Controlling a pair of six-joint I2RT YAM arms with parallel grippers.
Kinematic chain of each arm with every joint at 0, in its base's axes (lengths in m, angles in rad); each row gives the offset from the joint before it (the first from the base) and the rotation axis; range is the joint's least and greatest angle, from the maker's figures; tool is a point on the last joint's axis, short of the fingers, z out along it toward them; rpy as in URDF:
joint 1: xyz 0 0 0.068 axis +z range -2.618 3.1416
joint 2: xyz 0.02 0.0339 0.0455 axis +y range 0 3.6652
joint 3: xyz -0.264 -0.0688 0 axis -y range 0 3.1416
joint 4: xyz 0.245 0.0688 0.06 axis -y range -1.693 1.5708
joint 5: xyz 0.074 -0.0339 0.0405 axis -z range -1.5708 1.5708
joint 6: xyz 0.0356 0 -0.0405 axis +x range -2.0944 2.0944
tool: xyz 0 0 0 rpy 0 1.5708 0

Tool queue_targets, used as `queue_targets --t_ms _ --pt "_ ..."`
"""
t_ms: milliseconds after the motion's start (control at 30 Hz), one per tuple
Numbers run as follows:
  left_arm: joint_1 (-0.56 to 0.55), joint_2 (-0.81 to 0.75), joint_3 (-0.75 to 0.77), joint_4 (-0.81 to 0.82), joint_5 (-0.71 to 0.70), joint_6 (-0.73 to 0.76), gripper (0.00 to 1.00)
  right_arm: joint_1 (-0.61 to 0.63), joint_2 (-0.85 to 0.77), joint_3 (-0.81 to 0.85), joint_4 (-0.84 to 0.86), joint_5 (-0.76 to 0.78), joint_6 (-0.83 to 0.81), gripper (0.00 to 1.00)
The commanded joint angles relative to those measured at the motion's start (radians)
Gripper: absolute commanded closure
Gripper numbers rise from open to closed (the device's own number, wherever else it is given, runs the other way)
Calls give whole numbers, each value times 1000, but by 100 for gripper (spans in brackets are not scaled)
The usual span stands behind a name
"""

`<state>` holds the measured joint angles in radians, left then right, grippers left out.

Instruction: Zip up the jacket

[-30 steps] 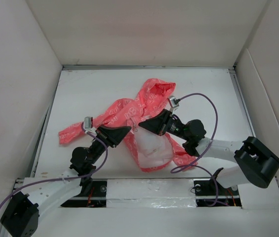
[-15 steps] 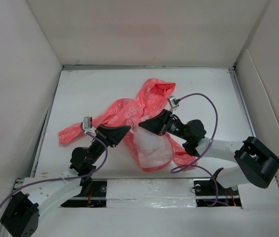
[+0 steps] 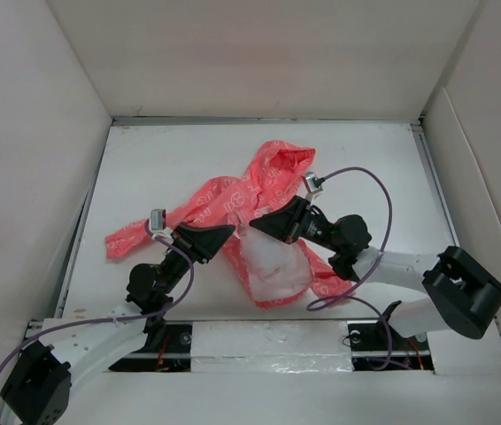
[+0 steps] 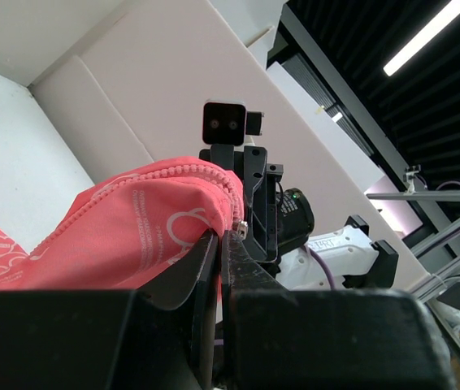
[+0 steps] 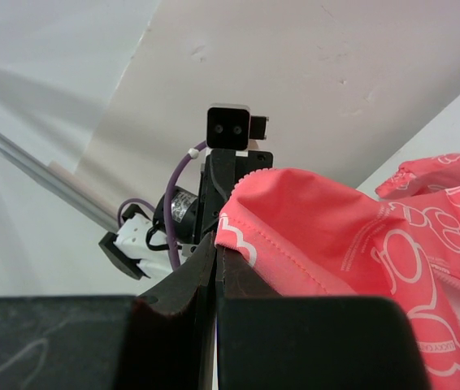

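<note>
1 jacket (image 3: pixel 233 199), left gripper (image 3: pixel 228 232), right gripper (image 3: pixel 253 224)

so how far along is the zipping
Early. Done: both arms have reached the jacket. In hand: the left gripper is shut on the edge with the zip teeth, and the right gripper on a hemmed edge. Left: the front lies open with pale lining showing, so the sides need joining and zipping.

Your left gripper (image 3: pixel 230 232) and right gripper (image 3: pixel 252 225) sit nearly tip to tip mid-table: no passage between. Jacket (image 3: pixel 233 197) sprawls across centre, blocking low approach. Purple cable (image 3: pixel 354 169) loops just beyond right gripper. Room for you: bare table (image 3: pixel 171 150) at far edge, right side.
</note>
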<state>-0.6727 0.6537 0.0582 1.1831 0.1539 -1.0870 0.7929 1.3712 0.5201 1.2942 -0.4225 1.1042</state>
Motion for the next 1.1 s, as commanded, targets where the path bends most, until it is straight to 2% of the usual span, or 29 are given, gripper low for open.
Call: queue_targets --t_ms 0,1067 --pt "-4 0 -37 98 12 -8 100 8 -32 0 517 -2 -4 100" --pt "-4 20 -34 138 39 -14 100 8 -3 4 517 -2 -1 100"
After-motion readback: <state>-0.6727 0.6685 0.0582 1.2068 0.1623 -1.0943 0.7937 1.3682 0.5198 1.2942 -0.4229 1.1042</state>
